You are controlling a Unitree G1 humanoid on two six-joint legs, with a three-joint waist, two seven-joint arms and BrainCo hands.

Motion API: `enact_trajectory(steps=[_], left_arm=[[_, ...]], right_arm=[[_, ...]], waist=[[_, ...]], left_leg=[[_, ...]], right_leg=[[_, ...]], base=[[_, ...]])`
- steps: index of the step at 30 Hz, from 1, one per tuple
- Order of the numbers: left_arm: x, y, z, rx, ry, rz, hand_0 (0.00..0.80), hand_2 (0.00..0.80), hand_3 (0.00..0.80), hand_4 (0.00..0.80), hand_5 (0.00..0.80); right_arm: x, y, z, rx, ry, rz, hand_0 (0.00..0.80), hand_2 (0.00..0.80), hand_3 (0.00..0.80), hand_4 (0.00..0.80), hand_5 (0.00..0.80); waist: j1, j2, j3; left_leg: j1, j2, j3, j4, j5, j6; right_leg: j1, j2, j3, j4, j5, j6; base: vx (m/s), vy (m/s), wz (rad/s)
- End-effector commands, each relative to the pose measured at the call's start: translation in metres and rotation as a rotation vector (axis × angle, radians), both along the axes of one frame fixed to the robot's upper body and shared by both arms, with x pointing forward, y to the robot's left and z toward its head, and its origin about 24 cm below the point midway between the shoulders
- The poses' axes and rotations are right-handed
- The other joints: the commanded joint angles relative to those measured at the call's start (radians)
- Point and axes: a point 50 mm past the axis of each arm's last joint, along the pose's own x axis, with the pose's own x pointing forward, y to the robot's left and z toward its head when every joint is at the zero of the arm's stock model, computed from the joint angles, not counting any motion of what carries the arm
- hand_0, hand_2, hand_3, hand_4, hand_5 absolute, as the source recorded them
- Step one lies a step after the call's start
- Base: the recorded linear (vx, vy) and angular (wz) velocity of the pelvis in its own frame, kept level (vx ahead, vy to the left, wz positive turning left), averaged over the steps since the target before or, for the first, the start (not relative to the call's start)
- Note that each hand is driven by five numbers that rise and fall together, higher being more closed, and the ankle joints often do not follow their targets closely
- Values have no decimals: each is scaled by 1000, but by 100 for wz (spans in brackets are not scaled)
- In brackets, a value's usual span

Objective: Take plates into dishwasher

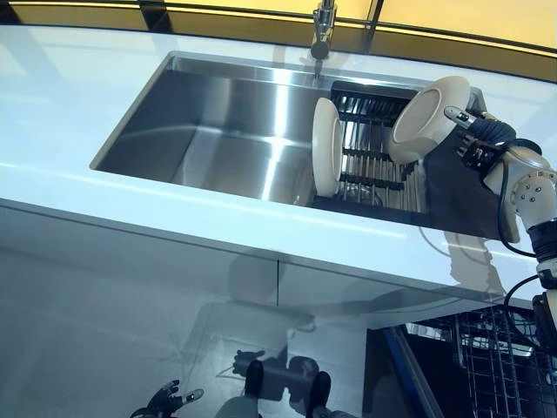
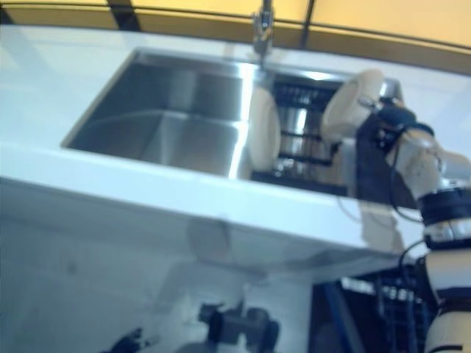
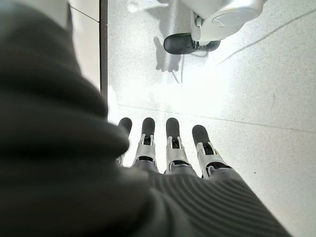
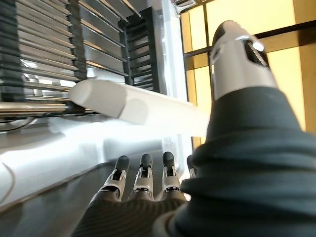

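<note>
A white plate (image 1: 429,117) rests tilted on the black dish rack (image 1: 374,157) at the right end of the sink. My right hand (image 1: 474,139) is open at its right rim; in the right wrist view the plate (image 4: 138,106) sits between the thumb and the fingers (image 4: 143,177). A second white plate (image 1: 326,146) stands on edge at the rack's left side. My left hand (image 1: 165,401) hangs low by the floor, its fingers (image 3: 173,143) straight and holding nothing.
The steel sink (image 1: 218,131) is set in a white counter (image 1: 130,209), with a faucet (image 1: 323,26) at its back. A wire dishwasher basket (image 1: 496,348) shows below the counter at the lower right.
</note>
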Motion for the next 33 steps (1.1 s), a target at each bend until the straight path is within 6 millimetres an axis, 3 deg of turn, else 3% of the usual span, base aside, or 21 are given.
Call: enact_trajectory(steps=[1,18,33], left_arm=[[-3,1,0,1,4,-35,0,0,0,0,0],[-4,1,0,-8,4,-29,0,0,0,0,0],[-12,0,-3,-22,15,3,0,0,0,0,0]], right_arm=[[-5,-7,27,29,-117,2,0,0,0,0,0],[-3,7,43,-46,-180,41,0,0,0,0,0],[-2,14,59,-166,-180,-32,0,0,0,0,0]], waist=[[10,1,-8],[24,-1,4],[42,-3,10]], left_leg=[[-9,-28,16,-3,-81,29],[-13,-30,-1,-3,-75,29],[-17,-32,-14,-3,-70,28]], right_leg=[[19,-17,-23,-1,-66,34],[21,-18,-39,-1,-66,33],[25,-19,-54,-1,-68,31]], base=[[0,0,0],[0,0,0],[5,6,2]])
